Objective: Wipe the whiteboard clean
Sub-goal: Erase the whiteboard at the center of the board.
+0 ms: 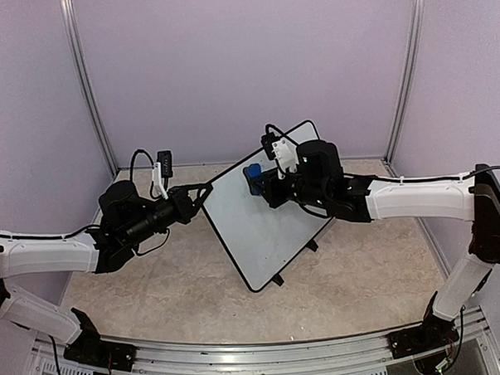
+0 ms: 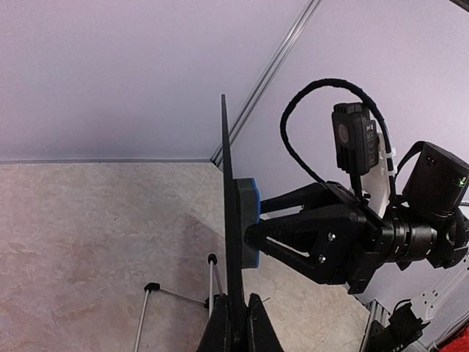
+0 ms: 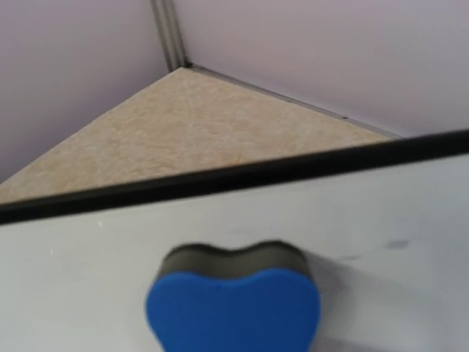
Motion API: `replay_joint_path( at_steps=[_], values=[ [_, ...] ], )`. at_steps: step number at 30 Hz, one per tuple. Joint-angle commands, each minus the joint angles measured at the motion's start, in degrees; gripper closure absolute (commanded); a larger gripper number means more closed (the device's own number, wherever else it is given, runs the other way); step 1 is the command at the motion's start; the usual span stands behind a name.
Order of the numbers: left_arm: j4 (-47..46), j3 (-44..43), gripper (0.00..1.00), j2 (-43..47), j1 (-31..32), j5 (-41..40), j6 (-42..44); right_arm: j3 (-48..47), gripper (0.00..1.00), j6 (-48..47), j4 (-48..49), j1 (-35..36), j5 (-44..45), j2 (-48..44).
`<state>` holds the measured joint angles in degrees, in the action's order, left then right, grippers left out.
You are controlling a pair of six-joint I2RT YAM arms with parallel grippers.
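- Left gripper (image 1: 202,189): closed on the whiteboard (image 1: 260,233) at its left corner;
- Right gripper (image 1: 265,185): narrowly clamped around a blue eraser (image 1: 252,174), pressed flat on the board near its far edge.

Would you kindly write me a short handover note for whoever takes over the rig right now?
Grippers: left gripper shut on the board at its left corner; right gripper shut on the eraser, pressed flat against the board's upper part.
Done: the board face looks almost clean.
Left: a faint smudge beside the eraser; wipe it, then check the rest.
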<state>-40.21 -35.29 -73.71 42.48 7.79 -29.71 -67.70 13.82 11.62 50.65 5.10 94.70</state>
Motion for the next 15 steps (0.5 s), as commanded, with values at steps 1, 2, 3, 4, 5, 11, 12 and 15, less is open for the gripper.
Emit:
replay_joint_path(
  at_steps=[1,2,3,4,5,11,12,15],
  values=[
    [5.1,1.9,1.00,-1.0,3.2,12.3,5.0,2.2,0.76,3.5,-2.4,-5.1,2.6,-1.8],
    [5.1,1.9,1.00,-0.9,3.2,12.3,5.0,3.1,0.76,3.9,-2.3,-6.0,3.0,-2.4],
    [5.1,1.9,1.00,-0.8,3.2,12.3,5.0,4.0,0.76,4.0,-2.2,-6.7,3.7,-3.4],
    [5.1,1.8,1.00,-0.8,3.2,12.3,5.0,4.8,0.76,4.1,-2.1,-7.2,4.5,-4.1],
    [5.1,1.8,1.00,-0.9,3.2,12.3,5.0,5.6,0.75,4.1,-2.0,-7.7,5.4,-4.8],
    [5.2,1.6,1.00,-1.3,3.2,12.5,4.8,9.1,0.74,3.9,-1.5,-9.1,7.4,-7.7],
    [5.1,1.6,1.00,-1.3,3.2,12.5,4.7,9.3,0.74,4.0,-1.3,-9.1,7.2,-8.0],
    [5.1,1.5,1.00,-1.4,3.2,12.4,4.7,10.2,0.74,4.3,0.2,-9.0,4.0,-8.2]
  ],
)
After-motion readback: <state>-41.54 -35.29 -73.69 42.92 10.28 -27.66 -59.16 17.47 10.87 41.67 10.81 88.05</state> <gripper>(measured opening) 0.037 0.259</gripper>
